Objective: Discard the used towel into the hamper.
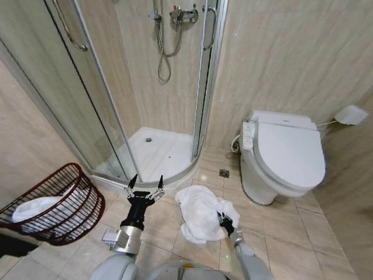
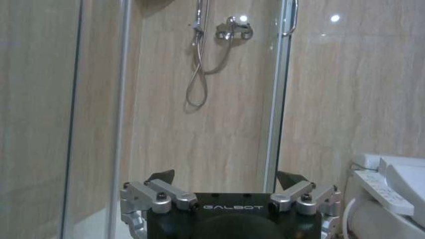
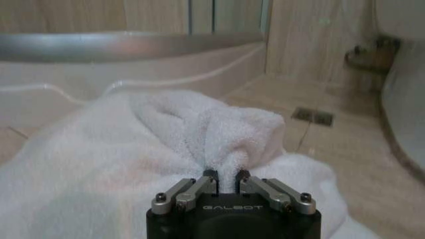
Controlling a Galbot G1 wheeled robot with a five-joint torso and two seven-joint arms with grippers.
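Note:
A crumpled white towel [image 1: 198, 213] lies on the tiled floor between the shower and the toilet. My right gripper [image 1: 224, 220] is down at its right edge, shut on a pinched fold of the towel [image 3: 199, 134]; in the right wrist view the fingertips [image 3: 210, 175] clamp the cloth. The hamper [image 1: 70, 198], a dark reddish-brown wicker basket with white laundry inside, stands at the left by the wall. My left gripper [image 1: 145, 185] hovers open and empty near the shower threshold, right of the hamper, its fingers [image 2: 161, 176] spread wide.
A corner shower stall [image 1: 157, 151] with glass doors and a raised curved sill is straight ahead. A white toilet [image 1: 285, 157] stands at the right. A floor drain [image 1: 224, 173] sits between them. Beige tile floor lies around the towel.

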